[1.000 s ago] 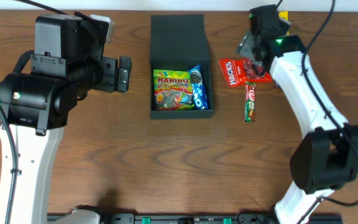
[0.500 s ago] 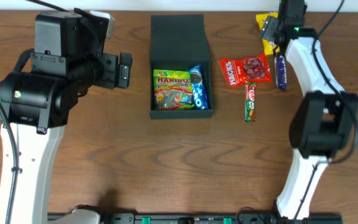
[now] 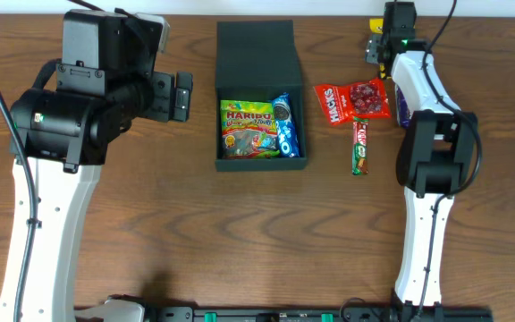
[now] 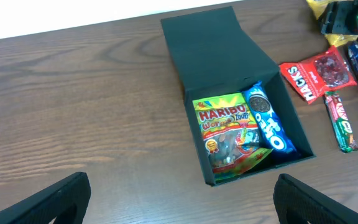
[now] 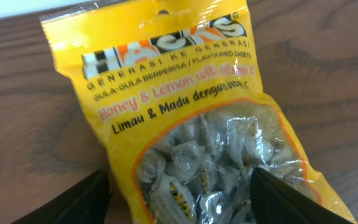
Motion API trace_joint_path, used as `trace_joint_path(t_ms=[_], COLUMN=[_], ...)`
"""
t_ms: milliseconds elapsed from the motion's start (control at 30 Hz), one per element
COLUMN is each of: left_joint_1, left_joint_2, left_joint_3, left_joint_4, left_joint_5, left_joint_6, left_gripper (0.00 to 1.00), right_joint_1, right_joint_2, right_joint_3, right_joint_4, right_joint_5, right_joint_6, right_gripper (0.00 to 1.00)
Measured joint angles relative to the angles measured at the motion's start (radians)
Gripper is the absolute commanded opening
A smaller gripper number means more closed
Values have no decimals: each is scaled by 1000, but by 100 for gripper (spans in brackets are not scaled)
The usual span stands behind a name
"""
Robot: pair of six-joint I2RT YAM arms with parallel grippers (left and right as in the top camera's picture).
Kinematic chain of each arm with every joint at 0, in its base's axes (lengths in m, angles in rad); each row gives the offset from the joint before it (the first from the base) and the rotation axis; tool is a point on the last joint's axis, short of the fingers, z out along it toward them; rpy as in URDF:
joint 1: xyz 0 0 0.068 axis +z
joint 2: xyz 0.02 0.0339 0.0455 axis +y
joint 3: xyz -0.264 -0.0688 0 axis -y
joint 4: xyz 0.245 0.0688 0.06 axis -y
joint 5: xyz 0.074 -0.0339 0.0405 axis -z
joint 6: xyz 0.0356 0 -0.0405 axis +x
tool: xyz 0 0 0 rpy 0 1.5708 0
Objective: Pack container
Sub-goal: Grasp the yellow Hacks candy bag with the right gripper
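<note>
The left gripper [image 3: 182, 97] hangs wide open, holding nothing. The container [image 3: 256, 49] sits in the middle, lid open, two snacks [image 3: 249, 130] inside. Far right, the right gripper [image 5: 185, 208] stands open around the yellow sweet bag [image 5: 179, 106], not pinching yet. Next it must squeeze, then lift

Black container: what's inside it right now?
In the container, a Haribo bag and a blue Oreo pack lie side by side. Anything beneath them is covered.
</note>
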Motion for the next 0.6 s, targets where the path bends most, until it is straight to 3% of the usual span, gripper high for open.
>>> trace_joint_path(t_ms=[400, 467, 600], left_joint_1=[0, 0, 0], left_joint_2=[0, 0, 0], left_joint_3=[0, 0, 0], left_joint_4=[21, 21, 21], left_joint_5=[-14, -14, -14], left_joint_6=[0, 0, 0], left_gripper=[95, 95, 95], right_joint_1=[0, 0, 0], right_joint_2=[1, 1, 1], right_joint_3=[24, 26, 28], right_joint_4=[-32, -40, -50], right_joint_5=[6, 8, 8], right_joint_6=[-8, -3, -5], right_gripper=[6, 1, 1])
